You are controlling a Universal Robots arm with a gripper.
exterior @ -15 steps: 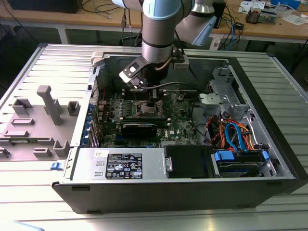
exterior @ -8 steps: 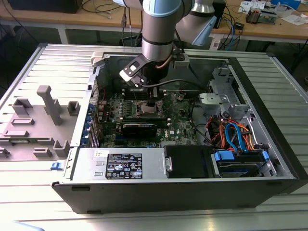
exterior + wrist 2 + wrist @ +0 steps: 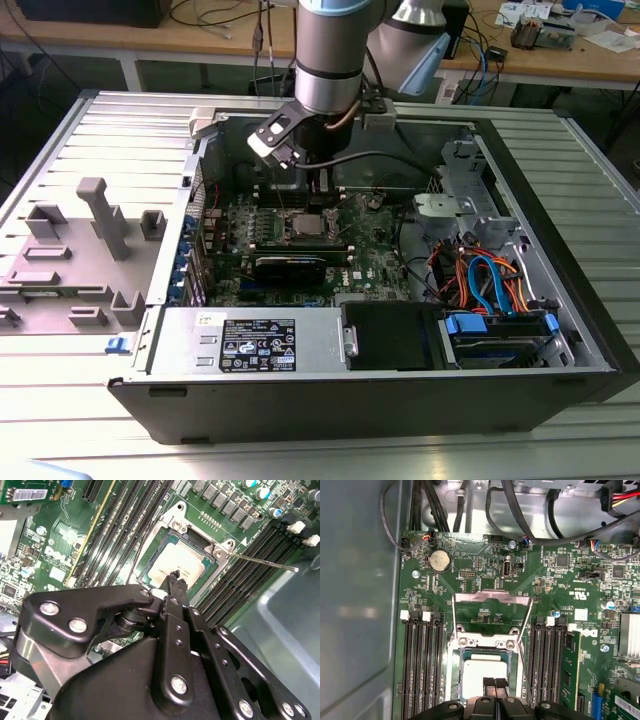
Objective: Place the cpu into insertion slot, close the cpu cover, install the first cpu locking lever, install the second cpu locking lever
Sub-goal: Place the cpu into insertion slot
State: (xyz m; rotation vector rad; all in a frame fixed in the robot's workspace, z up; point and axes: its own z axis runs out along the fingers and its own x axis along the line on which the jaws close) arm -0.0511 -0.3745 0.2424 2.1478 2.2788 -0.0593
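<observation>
The cpu (image 3: pixel 482 676) is a flat silvery square lying in the insertion slot (image 3: pixel 451 680) on the green board; in the second wrist view the cpu (image 3: pixel 175 560) sits inside the slot's metal rim (image 3: pixel 176 521). My gripper (image 3: pixel 495 683) hangs right over the chip's near edge, its two black fingertips (image 3: pixel 174 578) pressed together with nothing between them. The cpu cover (image 3: pixel 492 597) is swung open, away from the slot. A thin locking lever (image 3: pixel 262 563) sticks out free to one side. In the exterior view the gripper (image 3: pixel 319 196) reaches down into the case above the slot (image 3: pixel 305 228).
Long black memory slots (image 3: pixel 422 670) flank the socket on both sides. Black cables (image 3: pixel 520 515) run along the case wall beyond the board. The power-supply box (image 3: pixel 255 345) and a drive bay with orange and blue cables (image 3: pixel 485 285) lie at the front; a grey fixture (image 3: pixel 95 235) stands at the exterior view's left.
</observation>
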